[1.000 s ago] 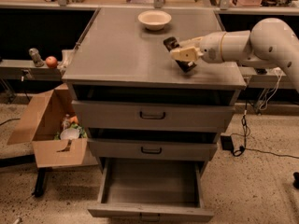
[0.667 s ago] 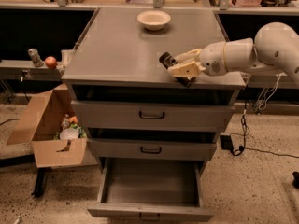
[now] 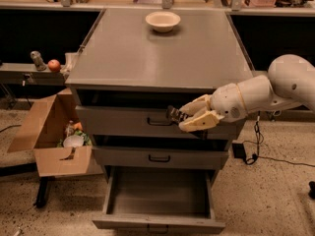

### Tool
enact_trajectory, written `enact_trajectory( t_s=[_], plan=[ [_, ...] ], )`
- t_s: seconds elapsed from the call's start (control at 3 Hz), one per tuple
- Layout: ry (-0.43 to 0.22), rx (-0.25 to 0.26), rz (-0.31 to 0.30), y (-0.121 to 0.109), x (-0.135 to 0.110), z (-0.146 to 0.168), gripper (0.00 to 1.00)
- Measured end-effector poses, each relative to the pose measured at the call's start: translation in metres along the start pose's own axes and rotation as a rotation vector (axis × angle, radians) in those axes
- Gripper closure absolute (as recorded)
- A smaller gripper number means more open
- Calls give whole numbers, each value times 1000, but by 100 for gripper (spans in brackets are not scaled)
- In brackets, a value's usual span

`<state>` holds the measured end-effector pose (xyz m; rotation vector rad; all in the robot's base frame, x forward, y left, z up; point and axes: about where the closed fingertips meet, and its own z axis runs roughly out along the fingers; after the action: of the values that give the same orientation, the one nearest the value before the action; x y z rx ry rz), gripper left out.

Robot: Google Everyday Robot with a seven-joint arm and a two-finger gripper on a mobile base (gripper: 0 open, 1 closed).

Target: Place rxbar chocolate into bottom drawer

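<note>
Lab bay: speckled floor [image 3: 275, 195], workbenches along the back wall. rxbar chocolate [image 3: 173, 115] is a dark bar pinched in the gripper [image 3: 183, 118], held in the air in front of the top drawer [image 3: 123, 119], just right of its loop handle [image 3: 159, 122]. Can't tell whether the bar touches the drawer face. Gripper is clenched on the bar, cream fingers [image 3: 197, 125] above and below it, tips pointing to 9 o'clock. Arm [image 3: 275, 90] comes in from 3 o'clock.

bottom drawer [image 3: 157, 191] sits at 6 o'clock from the bar, pulled out, flat grey interior showing. Middle drawer [image 3: 123, 156] lies between the two, partly open. Cabinet top [image 3: 147, 58] is at 12 o'clock from the bar, with a cream bowl [image 3: 163, 20] near its back edge.

Cardboard box [image 3: 49, 132] on the floor at 9 o'clock from the cabinet, flaps open, small items inside. Apple [image 3: 54, 65] on a low shelf at 10 o'clock. Black adapter [image 3: 239, 150] with cable on the floor at 4 o'clock.
</note>
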<state>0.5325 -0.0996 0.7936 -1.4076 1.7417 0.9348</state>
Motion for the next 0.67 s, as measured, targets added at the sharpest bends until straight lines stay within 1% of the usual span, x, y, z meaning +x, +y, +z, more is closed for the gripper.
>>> enact_trajectory(
  t_s=[0.33,0.67],
  plan=[
    [0,0,0,0,0,0,100],
    [86,-30,11,9,32,9,100]
  ],
)
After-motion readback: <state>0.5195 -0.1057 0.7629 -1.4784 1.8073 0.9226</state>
